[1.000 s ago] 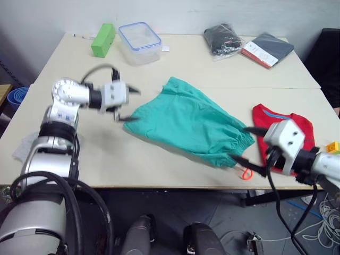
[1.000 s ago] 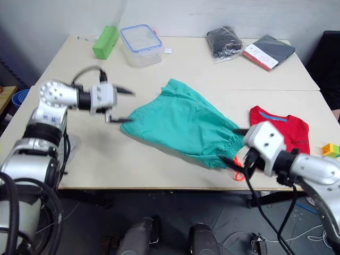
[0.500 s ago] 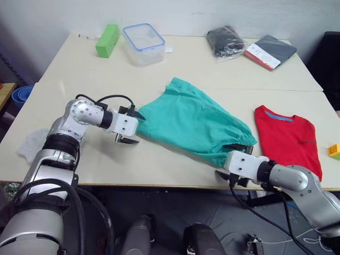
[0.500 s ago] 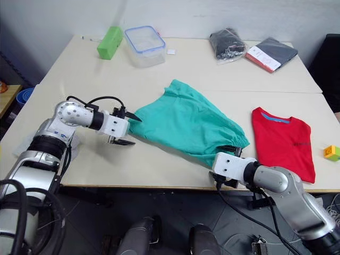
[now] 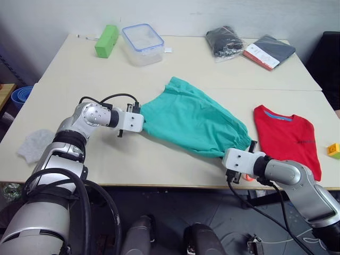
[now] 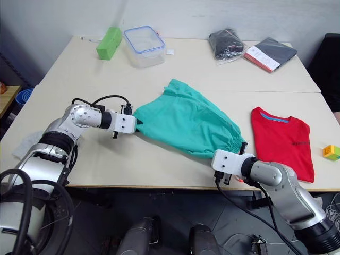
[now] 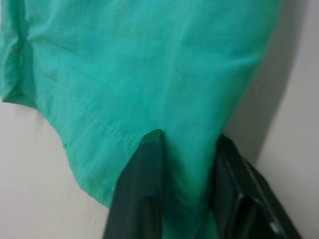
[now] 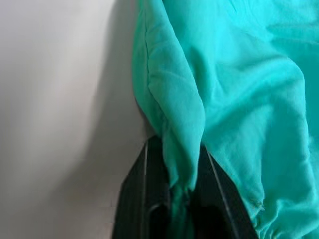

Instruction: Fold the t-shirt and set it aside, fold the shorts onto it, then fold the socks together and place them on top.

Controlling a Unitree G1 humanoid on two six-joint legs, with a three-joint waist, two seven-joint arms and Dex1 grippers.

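The teal shorts [image 5: 191, 125] lie spread across the middle of the table. My left gripper [image 5: 139, 121] is shut on their left corner, and teal cloth runs between its fingers [image 7: 144, 179] in the left wrist view. At the front right, my right gripper [image 5: 245, 155] is shut on the gathered waistband end, pinching a fold of cloth [image 8: 174, 124]. The red t-shirt [image 5: 287, 139] lies flat to the right of the shorts, near the table's front edge. A small grey sock bundle [image 5: 34, 144] sits at the table's far left edge.
Along the back of the table stand a green block [image 5: 104, 40], a clear box with a blue rim [image 5: 141, 42], a black bagged cloth [image 5: 226, 40] and a dark flat packet [image 5: 268, 50]. A small coloured block [image 5: 334, 150] lies at the right edge.
Both arms came down to the shorts. The left gripper went from open beside the left corner to shut on it. The right gripper shut on the waistband end.
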